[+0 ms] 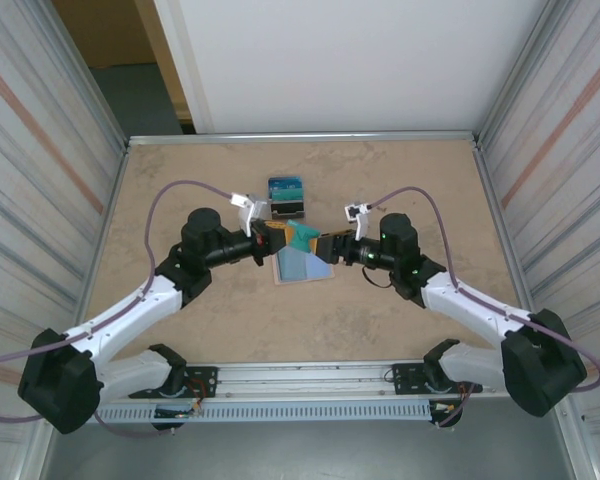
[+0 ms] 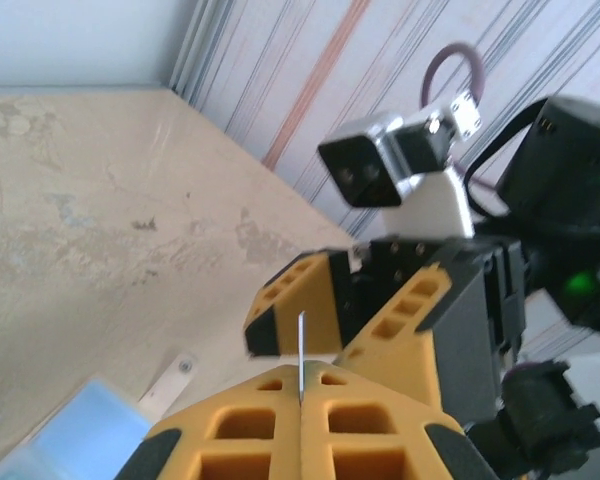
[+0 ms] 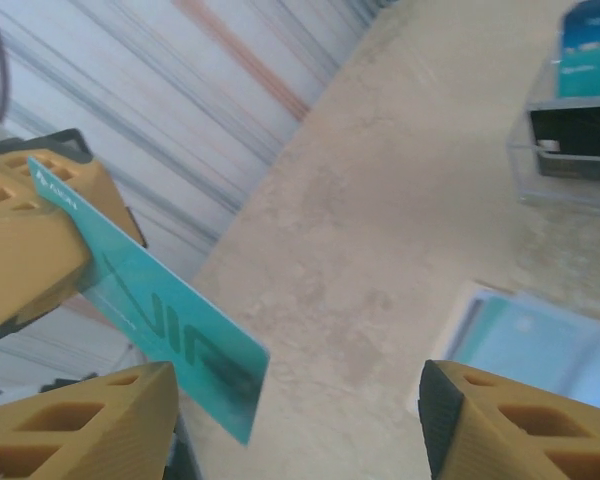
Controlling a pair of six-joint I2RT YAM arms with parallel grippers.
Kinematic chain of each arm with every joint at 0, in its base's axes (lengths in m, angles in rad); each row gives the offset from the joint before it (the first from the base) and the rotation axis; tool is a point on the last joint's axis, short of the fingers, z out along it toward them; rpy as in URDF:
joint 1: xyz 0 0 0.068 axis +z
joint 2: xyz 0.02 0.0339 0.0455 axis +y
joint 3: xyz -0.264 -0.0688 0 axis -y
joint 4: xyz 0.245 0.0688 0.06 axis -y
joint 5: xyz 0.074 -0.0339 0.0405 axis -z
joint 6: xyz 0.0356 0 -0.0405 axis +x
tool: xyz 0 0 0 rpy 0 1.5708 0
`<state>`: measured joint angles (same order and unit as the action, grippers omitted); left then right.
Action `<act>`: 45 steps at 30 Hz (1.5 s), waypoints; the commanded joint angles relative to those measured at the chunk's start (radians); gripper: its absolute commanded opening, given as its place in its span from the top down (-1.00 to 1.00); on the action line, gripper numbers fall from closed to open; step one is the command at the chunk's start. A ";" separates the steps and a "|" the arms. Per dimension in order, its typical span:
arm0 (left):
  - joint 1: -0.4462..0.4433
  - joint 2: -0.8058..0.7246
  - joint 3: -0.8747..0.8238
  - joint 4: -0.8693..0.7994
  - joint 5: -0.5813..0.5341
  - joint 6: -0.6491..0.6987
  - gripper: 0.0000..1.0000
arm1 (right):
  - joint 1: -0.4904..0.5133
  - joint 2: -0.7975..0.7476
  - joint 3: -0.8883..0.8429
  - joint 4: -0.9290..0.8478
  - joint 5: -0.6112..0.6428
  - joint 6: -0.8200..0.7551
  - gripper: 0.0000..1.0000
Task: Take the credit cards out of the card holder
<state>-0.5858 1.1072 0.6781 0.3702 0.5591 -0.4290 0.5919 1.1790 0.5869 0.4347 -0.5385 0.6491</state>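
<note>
A tan table (image 1: 180,180) walled by ribbed metal panels: the holder (image 1: 302,268) lies open at its middle, pale-blue lining up, its small tab (image 2: 172,380) pointing away from it. Just above the holder, my left gripper (image 1: 278,238) is clamped on a teal card (image 3: 170,340), lifted clear of the pockets and held edge-up. My right gripper (image 3: 300,380) faces it from the holder's other side, jaws apart and holding nothing, the card's free corner between them but touching neither. Beyond the holder, toward the far wall, a clear tray (image 3: 565,188) already has a blue card, another teal card and a black card (image 3: 580,135) in it. By my reckoning the job is well along: at least three cards parked, another out and in hand, waiting to go to the tray. Whether any card is left in the holder I cannot tell. The teal card bears dark lettering and a line of pale small print, both too blurred to read.
</note>
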 commanded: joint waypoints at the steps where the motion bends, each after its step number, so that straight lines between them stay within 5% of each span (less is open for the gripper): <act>1: -0.002 0.019 -0.007 0.138 0.016 -0.120 1.00 | 0.023 0.047 0.059 0.171 -0.068 0.056 -0.25; 7: -0.001 0.021 -0.031 0.202 0.018 -0.170 1.00 | 0.031 0.076 0.115 0.191 -0.124 0.036 0.03; 13: 0.016 0.002 -0.026 0.158 0.023 -0.151 0.95 | 0.031 0.033 0.134 0.087 -0.114 -0.018 0.84; 18: 0.047 -0.028 0.067 -0.059 0.057 0.044 0.17 | 0.031 -0.033 0.177 -0.146 -0.098 -0.147 1.00; 25: 0.044 0.015 0.316 -0.529 0.172 0.498 -0.39 | 0.031 -0.078 0.285 -0.502 -0.151 -0.385 1.00; 32: 0.013 0.158 0.526 -0.856 0.228 0.805 -0.30 | 0.029 -0.040 0.399 -0.750 -0.224 -0.565 1.00; 45: -0.013 0.308 0.692 -1.123 0.259 1.030 0.05 | -0.001 -0.008 0.421 -0.782 -0.294 -0.607 1.00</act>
<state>-0.5812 1.4017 1.3323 -0.6636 0.7864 0.5137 0.5999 1.1622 0.9737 -0.3233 -0.7853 0.0719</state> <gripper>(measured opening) 0.479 0.054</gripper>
